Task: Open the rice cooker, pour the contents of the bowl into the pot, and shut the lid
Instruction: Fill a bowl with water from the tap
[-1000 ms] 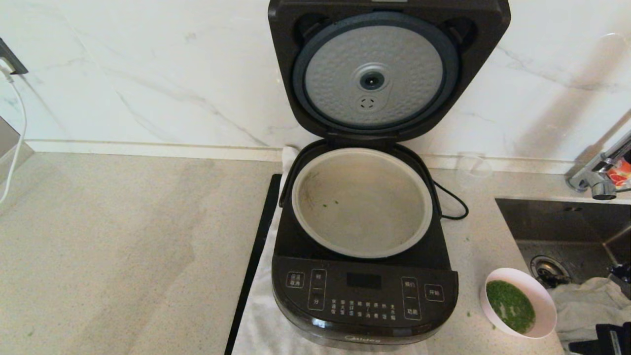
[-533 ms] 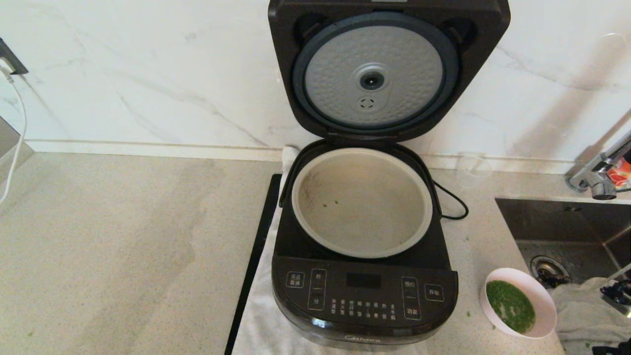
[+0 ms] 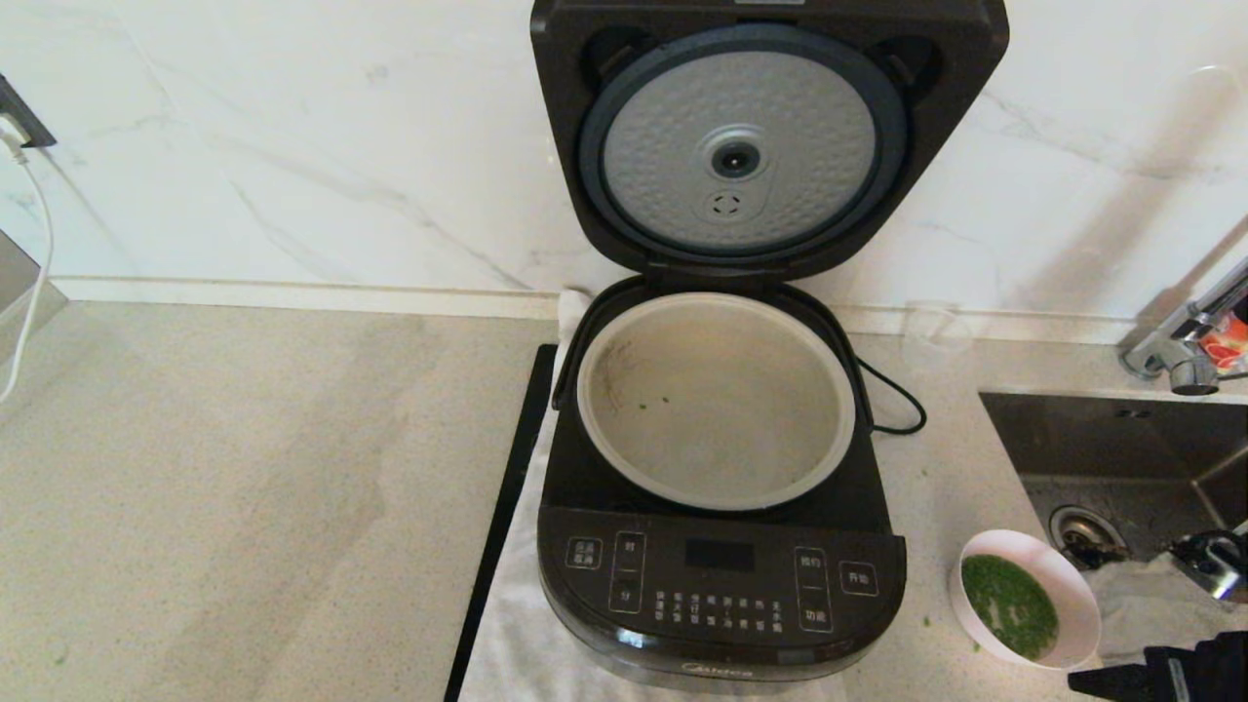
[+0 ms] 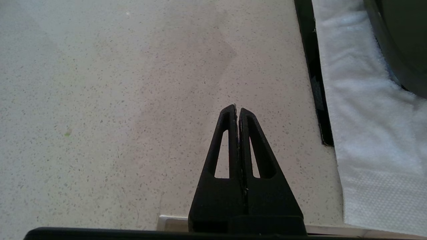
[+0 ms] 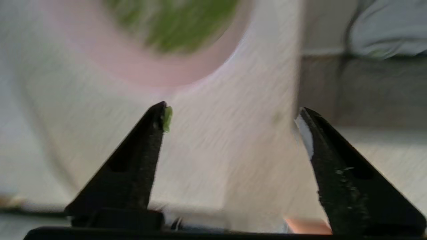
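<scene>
The black rice cooker (image 3: pixel 721 595) stands at the middle of the counter with its lid (image 3: pixel 741 146) swung up against the wall, silver underside showing. Its pale pot (image 3: pixel 587 390) holds only a couple of green bits. To the right of the cooker sits the small pink bowl (image 3: pixel 1075 600), and its chopped green contents (image 3: pixel 1009 604) lie in liquid. My right gripper (image 3: pixel 1160 678) is just in front of the bowl's right side; the right wrist view shows this gripper (image 5: pixel 232 113) open, facing the bowl (image 5: pixel 133 66), with a green bit on one fingertip (image 5: pixel 166 118). Left of the cooker, my left gripper (image 4: pixel 237 110) hangs shut over bare counter.
A steel sink (image 3: pixel 1121 439) with a faucet (image 3: pixel 1185 351) and a grey cloth (image 3: pixel 1150 604) lies right of the bowl. A clear glass cup (image 3: pixel 936 331) stands behind the cooker's right side. The cooker rests on a white towel (image 3: pixel 507 634) beside a black strip (image 3: pixel 507 507).
My right gripper has gone from shut to open and has come in from the lower right corner toward the bowl. Cooker, bowl and left arm are as before.
</scene>
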Available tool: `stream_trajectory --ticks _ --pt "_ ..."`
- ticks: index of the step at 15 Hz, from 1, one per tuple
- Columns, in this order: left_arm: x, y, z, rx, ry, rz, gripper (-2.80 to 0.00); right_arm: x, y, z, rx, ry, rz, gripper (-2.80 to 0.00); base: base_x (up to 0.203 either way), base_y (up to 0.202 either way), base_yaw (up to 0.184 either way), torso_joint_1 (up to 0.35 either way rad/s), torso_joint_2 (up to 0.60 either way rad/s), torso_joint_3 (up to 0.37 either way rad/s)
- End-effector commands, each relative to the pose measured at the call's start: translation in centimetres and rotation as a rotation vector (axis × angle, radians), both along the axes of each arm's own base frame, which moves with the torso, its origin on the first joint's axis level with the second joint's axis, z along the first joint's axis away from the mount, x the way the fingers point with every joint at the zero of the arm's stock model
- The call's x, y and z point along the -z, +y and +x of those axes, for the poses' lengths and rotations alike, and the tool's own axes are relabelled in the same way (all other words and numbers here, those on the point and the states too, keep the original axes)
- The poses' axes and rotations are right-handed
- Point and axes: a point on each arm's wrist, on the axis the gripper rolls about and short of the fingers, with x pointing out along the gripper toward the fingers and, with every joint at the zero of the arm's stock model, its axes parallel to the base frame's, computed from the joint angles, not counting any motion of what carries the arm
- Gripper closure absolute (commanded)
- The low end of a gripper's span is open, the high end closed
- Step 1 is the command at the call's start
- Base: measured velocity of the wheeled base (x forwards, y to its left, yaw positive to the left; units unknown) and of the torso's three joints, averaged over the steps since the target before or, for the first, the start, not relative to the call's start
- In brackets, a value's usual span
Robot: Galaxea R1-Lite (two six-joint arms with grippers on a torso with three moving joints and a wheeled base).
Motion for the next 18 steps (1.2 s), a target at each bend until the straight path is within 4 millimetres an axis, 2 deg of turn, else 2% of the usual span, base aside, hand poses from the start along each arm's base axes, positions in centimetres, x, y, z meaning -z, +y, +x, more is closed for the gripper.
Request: stream_trajectory --ticks 1,5,9,11,14,18 --pt "0.0 0.0 0.0 0.0 -0.001 0.0 0.0 2.1 -1.0 2.1 0.027 0.031 -0.011 -2.8 0.0 0.0 0.0 0.0 0.0 0.0" --pt "0.0 0.0 0.0 0.0 -0.001 0.0 0.0 2.1 -1.6 2.9 0.053 -0.003 -0.022 -2.8 0.0 0.0 0.0 0.0 0.0 0.0" --pt "0.0 0.0 0.0 0.0 -0.002 0.0 0.0 0.6 -1.5 2.3 0.062 -0.059 -0.018 -2.8 0.0 0.0 0.0 0.0 0.0 0.0" --pt "0.0 0.0 0.0 0.0 -0.001 0.0 0.0 -0.7 -1.6 2.7 0.074 -0.092 -0.003 -2.8 0.0 0.0 0.0 0.0 0.0 0.0" --pt "0.0 0.0 0.0 0.0 -0.002 0.0 0.0 -2.4 -2.2 4.1 0.116 -0.111 0.033 -2.8 0.0 0.0 0.0 0.0 0.0 0.0" --pt "0.0 0.0 0.0 0.0 -0.001 0.0 0.0 -1.9 -3.0 6.4 0.138 -0.088 0.056 -2.8 0.0 0.0 0.0 0.0 0.0 0.0"
